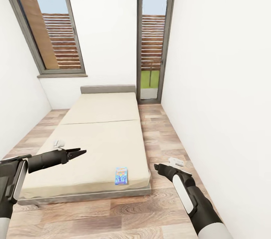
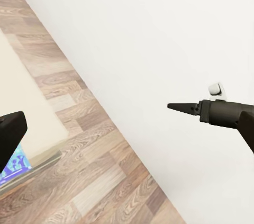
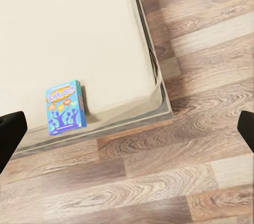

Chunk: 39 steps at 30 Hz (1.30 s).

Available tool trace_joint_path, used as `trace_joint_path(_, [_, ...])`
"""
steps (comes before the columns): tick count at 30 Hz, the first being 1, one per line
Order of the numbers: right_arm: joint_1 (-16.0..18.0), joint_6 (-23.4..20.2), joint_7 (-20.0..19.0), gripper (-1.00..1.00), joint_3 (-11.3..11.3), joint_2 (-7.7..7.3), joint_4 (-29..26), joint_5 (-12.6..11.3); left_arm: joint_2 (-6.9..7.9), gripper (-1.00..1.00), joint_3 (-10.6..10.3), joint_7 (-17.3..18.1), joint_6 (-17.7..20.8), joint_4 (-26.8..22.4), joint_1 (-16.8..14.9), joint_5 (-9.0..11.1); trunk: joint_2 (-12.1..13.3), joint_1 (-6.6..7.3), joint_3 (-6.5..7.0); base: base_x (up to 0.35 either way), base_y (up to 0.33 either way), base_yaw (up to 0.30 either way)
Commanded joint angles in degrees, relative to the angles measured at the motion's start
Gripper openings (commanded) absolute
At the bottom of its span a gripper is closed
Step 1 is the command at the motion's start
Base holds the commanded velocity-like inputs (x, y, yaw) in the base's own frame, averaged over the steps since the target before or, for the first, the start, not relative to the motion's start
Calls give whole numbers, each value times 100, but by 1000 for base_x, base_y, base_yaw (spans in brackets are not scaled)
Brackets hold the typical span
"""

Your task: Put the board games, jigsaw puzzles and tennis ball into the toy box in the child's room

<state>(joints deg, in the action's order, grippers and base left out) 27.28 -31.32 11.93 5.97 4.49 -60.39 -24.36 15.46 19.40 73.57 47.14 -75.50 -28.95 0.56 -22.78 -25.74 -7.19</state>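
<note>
White walls and plank floor frame the bed [image 1: 101, 126]; a small blue board game [image 1: 121, 175] lies flat near its foot edge, lower centre. Right gripper [image 3: 127, 128] hovers spread above the floor beside it; left gripper [image 1: 77, 153] looks spread wide open. Best approach: straight down across the box's narrow sides.

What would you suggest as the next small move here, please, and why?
Probably bring the right gripper leftward and down toward the small blue board game. The game lies flat near the foot edge of the bed, nothing grips it, and the right gripper's fingers stand wide apart over the floor beside the bed.
</note>
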Motion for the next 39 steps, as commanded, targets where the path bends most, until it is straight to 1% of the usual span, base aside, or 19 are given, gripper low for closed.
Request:
trace_joint_path(1, [5, -14, 55, 100, 11, -1, -8, -60, 1, 100, 3, 17, 60, -1, -5, 6, -14, -4, -13, 0, -152, 14])
trace_joint_path(7, [5, -9, 55, 100, 17, 6, -8, -49, -4, 100, 3, 5, 59, 0, -5, 6, -14, -4, -13, 0, -187, 78])
trace_joint_path(12, [5, -6, 55, 100, 18, 8, -8, -40, -1, 100, 3, -1, 59, -2, -5, 6, -14, -4, -13, 1, -62, 133])
trace_joint_path(20, [5, -7, 55, 100, 18, 0, -14, -47, -11, 100, -6, -20, 58, -2, -5, 4, -14, -4, -13, 72, -81, 33])
trace_joint_path(39, [5, 23, 55, 100, 12, 0, -10, -24, -32, 100, -12, -46, 66, -4, 3, -9, -14, -4, -13, 14, -14, 2])
